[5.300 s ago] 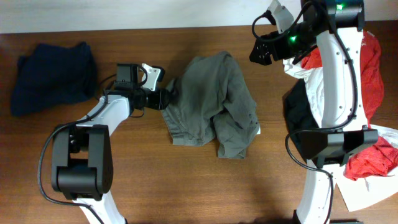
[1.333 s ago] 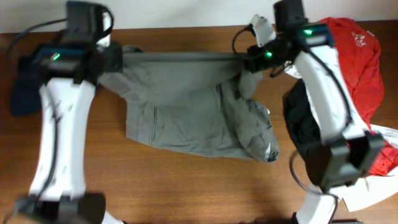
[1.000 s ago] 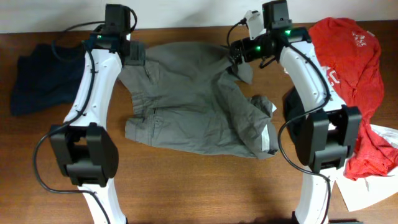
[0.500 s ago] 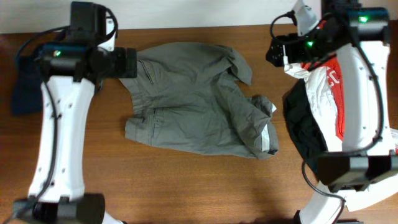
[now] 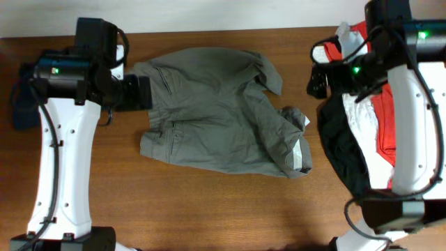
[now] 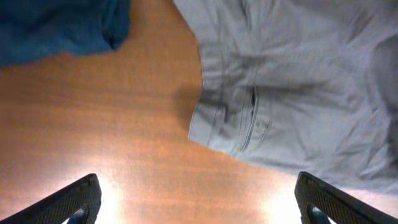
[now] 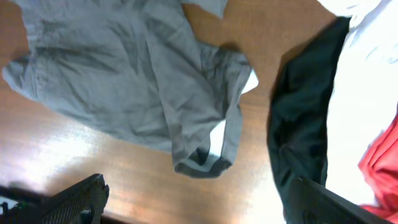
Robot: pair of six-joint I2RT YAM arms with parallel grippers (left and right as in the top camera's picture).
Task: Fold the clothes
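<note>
Grey-olive shorts (image 5: 221, 111) lie spread on the wooden tabletop (image 5: 209, 209), in the middle towards its far edge. They were pulled taut between both arms just over a second ago and now rest slack. Their right leg is bunched, with pale lining showing. The left gripper (image 5: 141, 92) has let go and hangs at the shorts' left edge, fingers spread wide and empty. The right gripper (image 5: 317, 81), also wide open and empty, has drawn away rightward over the black (image 5: 338, 150), white (image 5: 362, 118) and red (image 5: 385, 122) clothes. A navy piece (image 5: 19, 111) lies at the left edge.
</note>
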